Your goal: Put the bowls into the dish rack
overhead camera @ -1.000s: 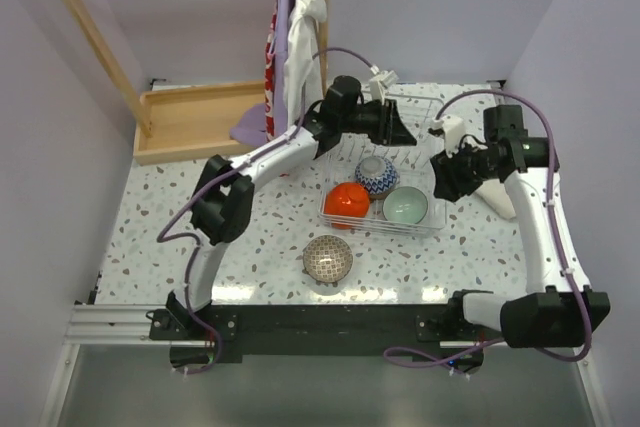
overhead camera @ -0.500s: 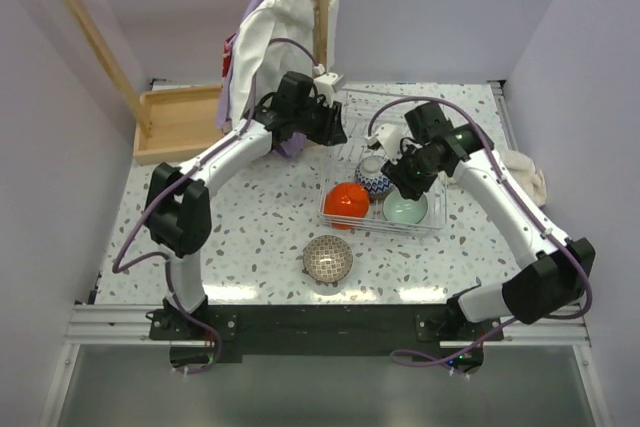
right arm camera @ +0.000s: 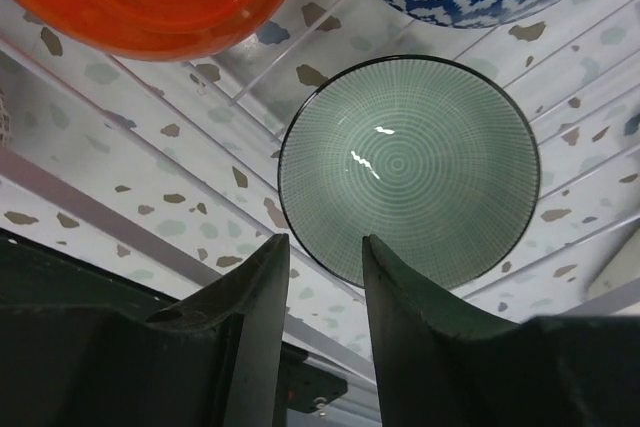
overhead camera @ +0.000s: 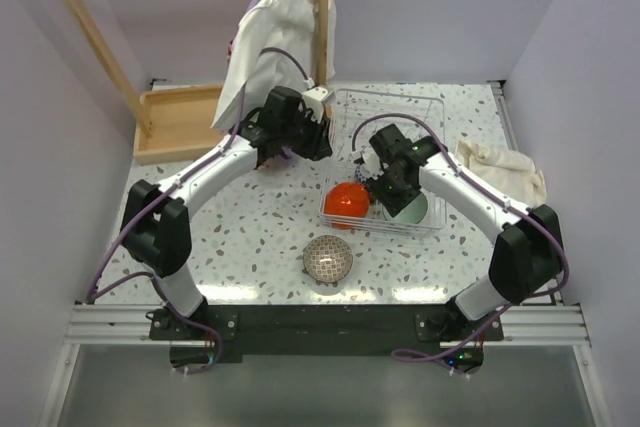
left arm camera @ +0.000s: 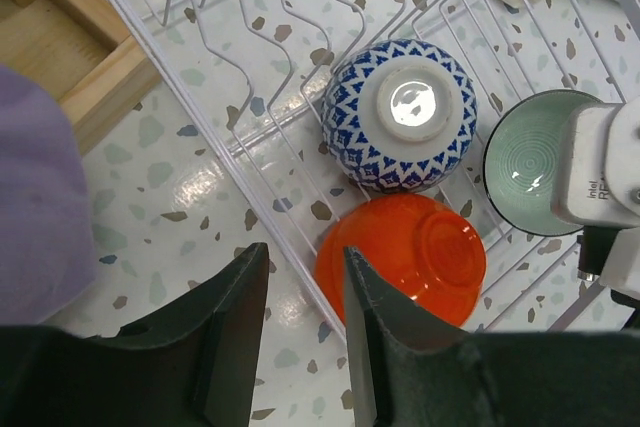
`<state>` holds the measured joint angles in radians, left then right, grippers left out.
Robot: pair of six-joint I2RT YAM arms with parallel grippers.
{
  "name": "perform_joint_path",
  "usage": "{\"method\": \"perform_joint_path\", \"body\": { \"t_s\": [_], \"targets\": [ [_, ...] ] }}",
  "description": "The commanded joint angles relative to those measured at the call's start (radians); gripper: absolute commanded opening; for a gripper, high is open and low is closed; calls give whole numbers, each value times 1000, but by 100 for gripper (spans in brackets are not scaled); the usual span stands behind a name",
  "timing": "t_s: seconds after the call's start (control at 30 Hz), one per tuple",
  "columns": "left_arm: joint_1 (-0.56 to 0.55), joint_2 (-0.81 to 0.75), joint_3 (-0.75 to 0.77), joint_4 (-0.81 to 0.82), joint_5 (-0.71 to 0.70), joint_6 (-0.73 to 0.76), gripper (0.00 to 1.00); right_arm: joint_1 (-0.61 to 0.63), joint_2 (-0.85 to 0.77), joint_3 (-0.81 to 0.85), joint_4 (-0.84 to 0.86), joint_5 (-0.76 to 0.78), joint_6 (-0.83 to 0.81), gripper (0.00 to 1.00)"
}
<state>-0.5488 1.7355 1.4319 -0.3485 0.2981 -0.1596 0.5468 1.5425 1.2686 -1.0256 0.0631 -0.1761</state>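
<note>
Racked in white wire dish rack (overhead camera: 400, 110): glossy orange-red bowl (overhead camera: 346, 199), blue-patterned bowl (left arm camera: 413, 114), mint-green bowl (right arm camera: 408, 169) | remaining outside: speckled beige bowl (overhead camera: 328, 258) | left gripper (left arm camera: 302, 259), right gripper (right arm camera: 325, 244): fingers parted, empty

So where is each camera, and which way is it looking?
Top: high behind the arms, looking down on the table; both arms show.
Left wrist: looks down at the rack, blue bowl and orange bowl; left gripper shows.
Right wrist: looks down at the green bowl; right gripper shows.
Shared: both wrist views catch the orange bowl and green bowl.
</note>
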Motion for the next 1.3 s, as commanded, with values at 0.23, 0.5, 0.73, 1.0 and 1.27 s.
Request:
{"method": "perform_joint_path", "body": {
  "t_s": [0.23,0.5,0.73,1.0,1.27],
  "targets": [
    [24,-74,-27,68,-40,15,42,76,79,8,111,102,168,43],
    [33,-79,-30,71,-37,9,42,104,128,-12,114,147,207,42],
    [41,-80,-37,78,-22,0,42,104,142,-52,107,158,213,40],
    [47,-85,-42,85,-16,-6,43,104,177,-58,107,156,208,38],
    [52,-82,-42,89,-7,-9,43,102,163,-87,82,171,194,23]
  ]
}}
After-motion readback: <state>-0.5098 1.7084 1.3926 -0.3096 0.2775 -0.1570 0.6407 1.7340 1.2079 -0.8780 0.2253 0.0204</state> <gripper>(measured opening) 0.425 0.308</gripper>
